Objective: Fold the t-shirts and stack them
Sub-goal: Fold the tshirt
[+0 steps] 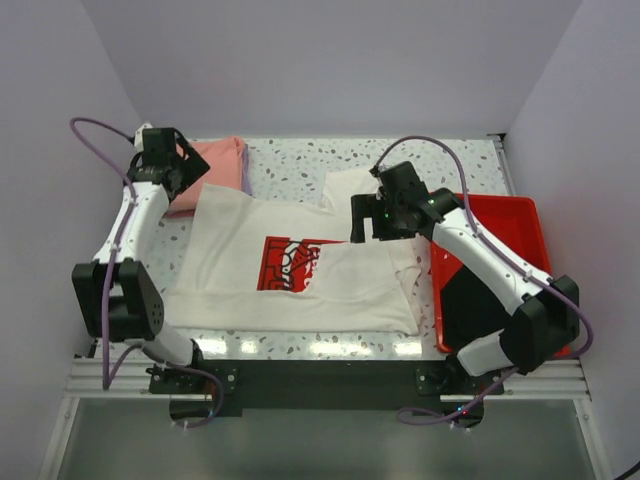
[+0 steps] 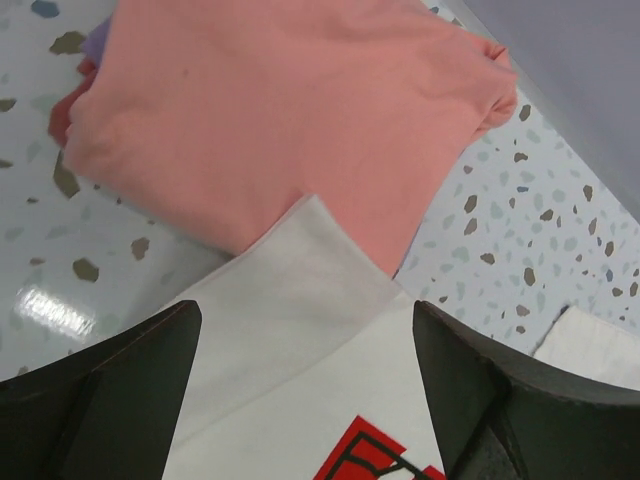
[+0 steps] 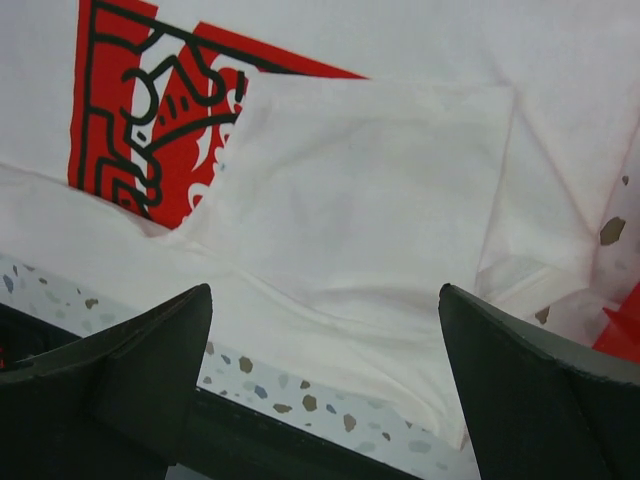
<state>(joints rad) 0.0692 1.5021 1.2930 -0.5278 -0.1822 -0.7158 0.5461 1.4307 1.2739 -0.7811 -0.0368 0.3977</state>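
The left fingers (image 2: pixel 150 370) stand wide apart and hold nothing. In the left wrist view, a pointed corner of the white t-shirt (image 2: pixel 300 390) runs up through the gap between them, not touching either finger as far as the view shows. The tip of that corner lies over the near edge of the pink t-shirt (image 2: pixel 280 110). The pink one fills the upper half of that frame as a folded bundle. A sliver of the lavender t-shirt (image 2: pixel 97 40) peeks out beside it at the upper left. A corner of the red print (image 2: pixel 370 455) shows at the bottom edge.

The right fingers (image 3: pixel 150 350) are also spread wide and grip nothing. In the right wrist view, a folded flap of the white t-shirt lies in the space above and between them. It covers the right part of the red print, which sits in the upper left of the frame. The speckled tabletop (image 3: pixel 300 400) shows along the cloth's lower edge.

From the top camera, the white t-shirt spreads across the middle of the tabletop, print near its centre. The left fingers sit at its upper left corner, beside the pink bundle in the upper left of the frame. The right fingers hover over its upper right part. The red tray (image 1: pixel 500 215) lies at the right, beside the shirt.
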